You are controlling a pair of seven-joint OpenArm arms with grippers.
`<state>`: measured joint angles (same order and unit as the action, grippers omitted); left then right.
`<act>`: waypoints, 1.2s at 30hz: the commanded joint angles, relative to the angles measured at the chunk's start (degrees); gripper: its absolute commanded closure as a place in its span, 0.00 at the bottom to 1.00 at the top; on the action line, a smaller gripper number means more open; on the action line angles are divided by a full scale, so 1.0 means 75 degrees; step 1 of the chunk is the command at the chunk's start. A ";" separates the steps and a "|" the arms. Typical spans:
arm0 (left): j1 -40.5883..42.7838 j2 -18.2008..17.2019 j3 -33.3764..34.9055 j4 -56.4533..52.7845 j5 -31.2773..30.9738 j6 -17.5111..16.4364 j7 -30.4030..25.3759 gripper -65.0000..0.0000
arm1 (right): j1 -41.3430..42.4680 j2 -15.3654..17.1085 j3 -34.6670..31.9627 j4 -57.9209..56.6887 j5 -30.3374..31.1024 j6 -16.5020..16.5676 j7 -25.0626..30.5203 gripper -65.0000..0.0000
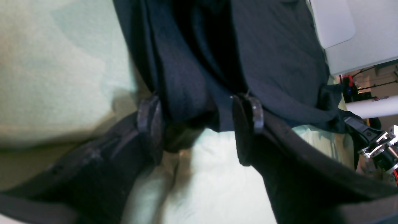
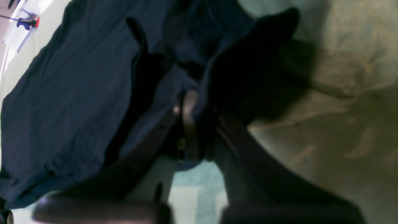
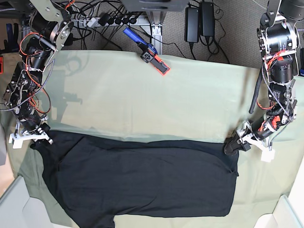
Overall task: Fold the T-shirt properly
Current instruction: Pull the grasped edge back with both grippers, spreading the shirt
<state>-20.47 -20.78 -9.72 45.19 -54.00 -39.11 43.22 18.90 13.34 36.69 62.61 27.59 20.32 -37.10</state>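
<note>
Base view: black T-shirt (image 3: 142, 180) spread flat across the near half of the bench, over the pale green cloth (image 3: 142, 95), hem end by the left gripper (image 3: 231, 148), collar end by the right gripper (image 3: 35, 137). Left jaws half open, a bunched fold of fabric between them, not pressed. Right jaws pressed together, pinching a fold of the T-shirt's edge.

A bunched fold of the black T-shirt (image 2: 68, 93) is pinched between the closed jaws of the right gripper (image 2: 194, 124), while the rest of the shirt is spread to the left over the pale green cloth (image 2: 342, 109), which is wrinkled.
</note>
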 commanded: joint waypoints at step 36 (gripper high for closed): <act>0.0752 -0.0831 -0.0023 0.0195 -0.1979 -0.0118 0.1868 1.00 | -0.1300 0.1466 0.0009 0.0516 0.1845 0.0676 -0.1460 1.00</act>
<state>-14.85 -25.78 -9.67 46.54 -69.71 -40.03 56.29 8.40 22.57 36.34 65.30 41.19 20.91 -48.99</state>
